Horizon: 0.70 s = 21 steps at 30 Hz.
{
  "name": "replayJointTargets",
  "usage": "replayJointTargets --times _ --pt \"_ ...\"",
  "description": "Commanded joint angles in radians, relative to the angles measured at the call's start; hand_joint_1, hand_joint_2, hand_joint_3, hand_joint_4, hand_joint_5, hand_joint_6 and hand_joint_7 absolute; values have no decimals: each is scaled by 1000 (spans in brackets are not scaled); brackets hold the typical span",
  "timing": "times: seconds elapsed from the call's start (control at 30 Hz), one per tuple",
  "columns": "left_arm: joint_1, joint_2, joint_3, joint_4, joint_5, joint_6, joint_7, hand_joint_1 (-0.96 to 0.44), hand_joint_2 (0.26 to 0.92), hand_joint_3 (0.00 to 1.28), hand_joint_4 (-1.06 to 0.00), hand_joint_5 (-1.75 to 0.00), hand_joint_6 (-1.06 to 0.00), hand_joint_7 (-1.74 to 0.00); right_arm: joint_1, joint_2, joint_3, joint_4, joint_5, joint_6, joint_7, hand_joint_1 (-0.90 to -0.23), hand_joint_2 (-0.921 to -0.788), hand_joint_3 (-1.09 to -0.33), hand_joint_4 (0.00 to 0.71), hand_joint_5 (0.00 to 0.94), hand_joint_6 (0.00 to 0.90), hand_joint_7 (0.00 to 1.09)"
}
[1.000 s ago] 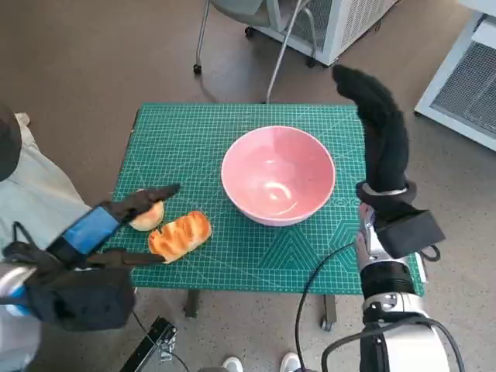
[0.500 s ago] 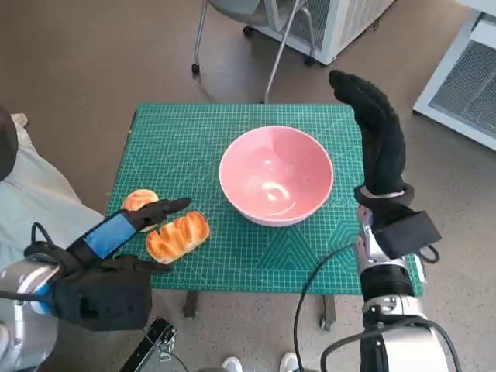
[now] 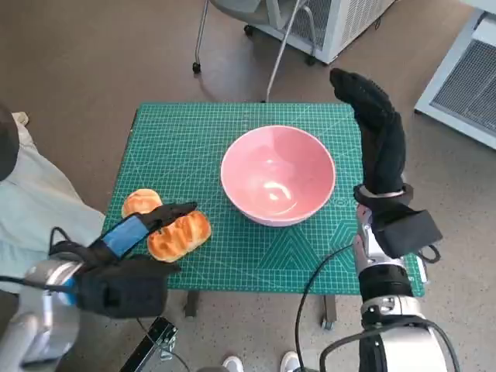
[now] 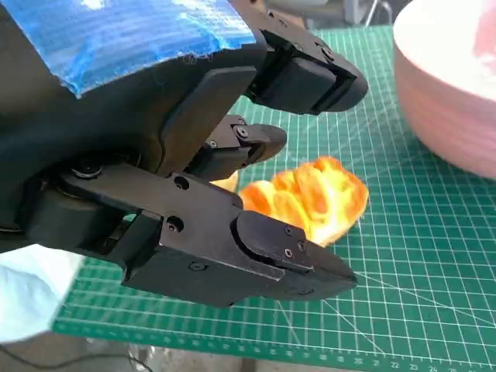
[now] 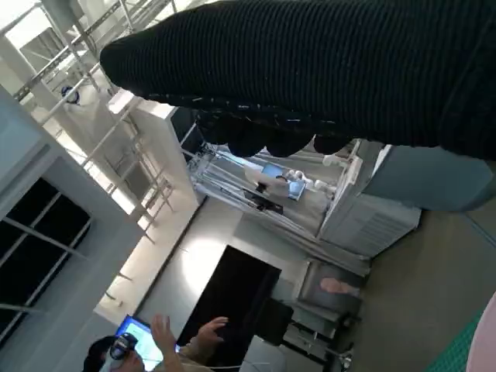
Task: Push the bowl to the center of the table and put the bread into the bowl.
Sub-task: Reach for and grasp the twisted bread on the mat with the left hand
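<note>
A pink bowl stands upright near the middle of the green cutting mat; its rim also shows in the left wrist view. A ridged golden bread loaf lies at the mat's front left, with a round bun just behind it. My left hand hovers over the loaf with fingers spread, holding nothing; the left wrist view shows the loaf between the black fingers. My gloved right hand stands raised at the bowl's right side, fingers stretched out, apart from the bowl.
Chair legs and a white cabinet stand beyond the table's far edge. A person's pale clothing is at the left. A cable hangs by the front right edge. A person shows in the right wrist view.
My left hand has lowered toward the ridged loaf. The right hand and bowl have stayed in place.
</note>
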Motion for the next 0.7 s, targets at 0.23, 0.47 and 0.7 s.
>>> replayJointTargets --times 0.23,0.47,0.7 --pt "-49 -59 -71 180 44 -53 88 -216 833 12 -269 -9 -388 -10 36 10 6 -12 18 16 12 -475 -921 -640 440 9 137 810" --pt "-68 -92 -119 275 69 -79 128 -136 864 18 -381 -34 -474 -36 37 11 6 -12 23 18 16 -475 -921 -639 440 9 135 814" --pt "-96 -81 -161 358 109 -142 168 155 903 94 -561 -681 -735 -119 40 12 7 -13 29 19 19 -475 -921 -638 440 9 134 818"
